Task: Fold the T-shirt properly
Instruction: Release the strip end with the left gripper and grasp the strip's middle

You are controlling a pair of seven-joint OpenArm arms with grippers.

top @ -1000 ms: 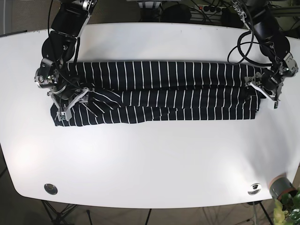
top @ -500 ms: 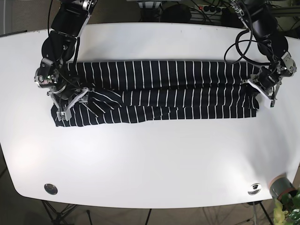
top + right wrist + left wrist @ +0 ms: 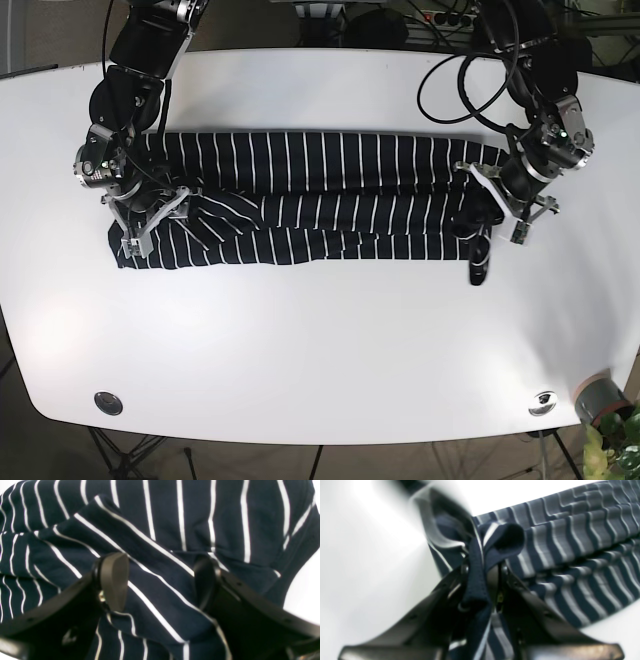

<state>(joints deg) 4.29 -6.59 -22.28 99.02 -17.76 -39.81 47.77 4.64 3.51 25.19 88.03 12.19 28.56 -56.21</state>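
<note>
The T-shirt, navy with thin white stripes, lies as a long folded band across the far half of the white table, running between the two arms. The left gripper is clenched on the T-shirt: in the left wrist view a dark hemmed edge is pinched between the two black fingers, bunched into a small loop just above the tips, with more striped cloth hanging below them. In the base view this end of the garment is lifted and drawn inward, a dark tail of fabric dangling over the bare tabletop. The right gripper stands partly closed, jaws still apart, resting over the other end of the T-shirt; its rounded matte pad touches the cloth, and a diagonal fold with slanted stripes passes between the fingers without being pinched. The cloth reads as soft knit, creased into ridges and shallow folds. The table surface is smooth and glossy, with two round metal fittings near its front edge.
</note>
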